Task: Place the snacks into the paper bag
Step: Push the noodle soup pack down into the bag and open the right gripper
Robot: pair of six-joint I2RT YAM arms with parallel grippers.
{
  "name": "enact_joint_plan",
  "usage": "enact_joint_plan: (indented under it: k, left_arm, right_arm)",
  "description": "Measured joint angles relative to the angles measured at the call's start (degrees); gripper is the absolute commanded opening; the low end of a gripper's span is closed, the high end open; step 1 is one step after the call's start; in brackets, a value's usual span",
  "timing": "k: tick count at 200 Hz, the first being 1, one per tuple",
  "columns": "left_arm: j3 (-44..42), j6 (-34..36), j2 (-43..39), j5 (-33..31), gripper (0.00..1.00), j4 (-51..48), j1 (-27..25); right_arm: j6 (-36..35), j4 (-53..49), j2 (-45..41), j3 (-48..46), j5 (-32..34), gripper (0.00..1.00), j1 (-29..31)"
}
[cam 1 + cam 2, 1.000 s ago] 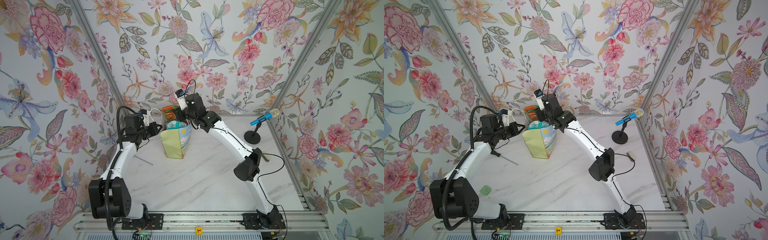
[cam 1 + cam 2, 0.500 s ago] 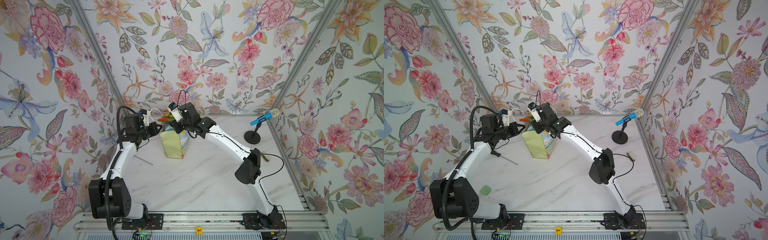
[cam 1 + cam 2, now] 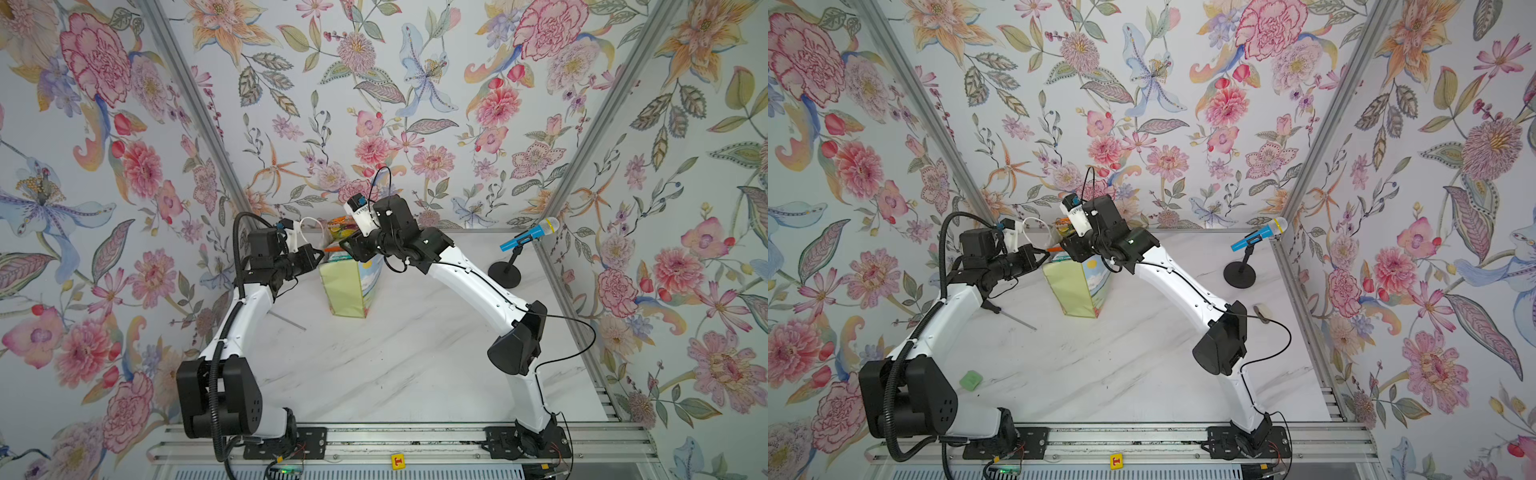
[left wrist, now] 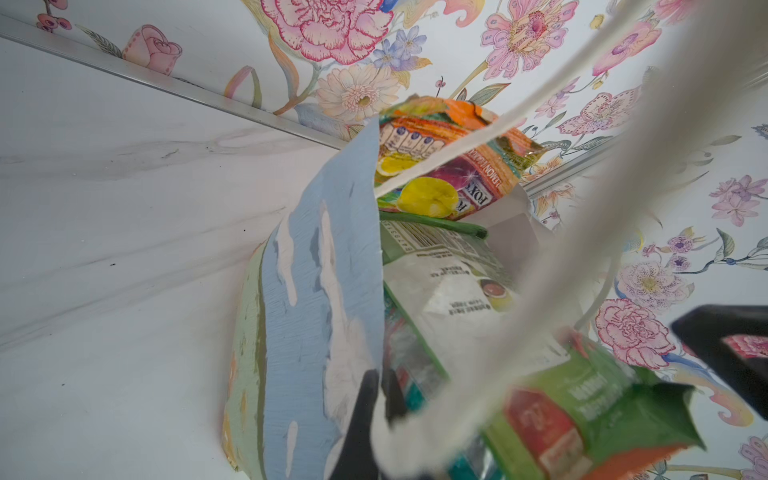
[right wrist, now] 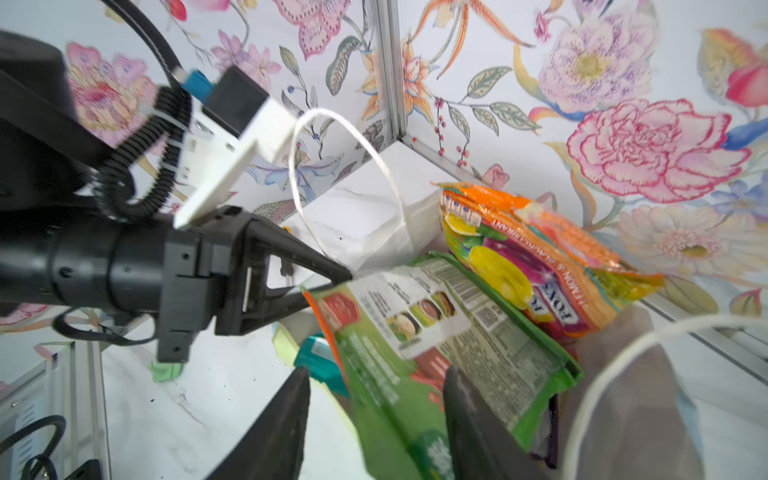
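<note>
Paper bag [image 3: 349, 291] and snacks [image 3: 338, 227] sit together just left of the centre of both top views, toward the far end of the marble table [image 3: 395, 374]. Nearest me, low on the left in a top view, a small green scrap [image 3: 971, 380] lies on the marble; farther in, a thin tool with a dark handle [image 3: 1013, 318] lies left of the bag. The bag stands upright, and the left gripper [image 5: 347, 276] is pinched tight on its rim. The right gripper [image 5: 376, 374] hangs over the mouth with jaws well apart, clamped on nothing; the green-orange nut pouch [image 5: 436, 340] lies slanted between them, one finger clear of it. A teal packet [image 5: 320, 357] shows beneath the pouch inside the bag, and an orange FOX'S packet [image 5: 540, 257] sticks up at the far side. Beyond, right of the bag, a blue microphone [image 3: 528, 237] stands on its black stand.
</note>
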Motion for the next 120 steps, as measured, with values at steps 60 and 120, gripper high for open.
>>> enact_joint_plan:
  k: [60, 120]
  left_arm:
    - [0.0, 0.0, 0.0, 0.0, 0.00, 0.0, 0.0]
    - [0.0, 0.0, 0.0, 0.0, 0.00, 0.0, 0.0]
  right_arm:
    - [2.4, -0.4, 1.0, 4.9, -0.1, 0.54, 0.0]
    - [3.2, -3.0, 8.2, 6.2, 3.9, 0.50, -0.2]
